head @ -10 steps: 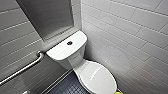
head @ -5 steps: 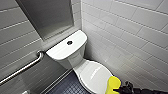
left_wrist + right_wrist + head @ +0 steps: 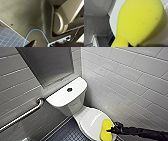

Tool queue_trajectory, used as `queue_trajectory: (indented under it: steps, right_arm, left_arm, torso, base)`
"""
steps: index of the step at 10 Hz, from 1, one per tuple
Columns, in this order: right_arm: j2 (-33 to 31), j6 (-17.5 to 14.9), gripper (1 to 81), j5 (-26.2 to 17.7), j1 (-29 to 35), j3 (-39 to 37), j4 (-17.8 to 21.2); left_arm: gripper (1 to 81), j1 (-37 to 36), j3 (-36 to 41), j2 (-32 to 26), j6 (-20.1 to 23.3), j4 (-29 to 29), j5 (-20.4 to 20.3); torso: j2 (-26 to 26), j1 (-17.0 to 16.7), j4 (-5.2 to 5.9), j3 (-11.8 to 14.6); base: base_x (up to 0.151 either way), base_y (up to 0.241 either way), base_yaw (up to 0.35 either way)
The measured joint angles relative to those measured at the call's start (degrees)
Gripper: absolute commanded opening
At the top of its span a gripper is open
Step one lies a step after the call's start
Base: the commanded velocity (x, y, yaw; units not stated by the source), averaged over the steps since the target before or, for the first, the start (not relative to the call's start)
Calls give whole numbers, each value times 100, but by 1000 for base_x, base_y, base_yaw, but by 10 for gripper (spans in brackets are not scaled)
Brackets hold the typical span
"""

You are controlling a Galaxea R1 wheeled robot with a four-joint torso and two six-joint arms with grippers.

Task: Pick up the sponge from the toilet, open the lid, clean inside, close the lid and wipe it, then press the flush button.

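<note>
Head view, L to R: a grab bar (image 3: 25, 113) is running along the wall at approx 8 o'clock of the toilet (image 3: 72, 105). The flush button (image 3: 69, 89) is sitting mid tank top, toward 11 o'clock from the bowl. The lid (image 3: 90, 118) is lying shut over the bowl, hinge end toward the tank.

The sponge (image 3: 106, 130) is hanging at the lid's front-right edge, approx 5 o'clock from lid centre. I can't tell whether it's touching the lid or just above it. Its long axis is running roughly 12-to-6, tipped a bit toward 1-to-7.

The right gripper (image 3: 113, 129) is holding it from the 3 o'clock side, w/ the fingers clamped across the short way. The right wrist view is showing the sponge (image 3: 140, 22) squeezed narrow where it's being pinched, w/ the broad end sticking out over white porcelain.

My read: the right arm is the near one and is carrying the sponge. The lid's front lip is lying at approx 7 o'clock from the fingers, close by. The left wrist view is facing the robot's own shell, a blue cable (image 3: 36, 31) and floor tiles (image 3: 7, 37), so that arm is probably sitting well back.
</note>
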Motion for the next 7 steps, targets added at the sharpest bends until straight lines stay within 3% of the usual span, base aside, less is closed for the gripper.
queue_trajectory:
  steps: [3,7]
  right_arm:
    - [668,13,10,-400,575,-750,46]
    - [725,196,10,-634,953,-879,62]
  left_arm:
    - [811,-2,-5,4,0,-16,-7]
    - [811,-18,-7,22,0,-18,-10]
  torso:
    - [0,4,0,-7]
    - [2,9,0,-186]
  base:
    - [0,0,0]
    - [0,0,0]
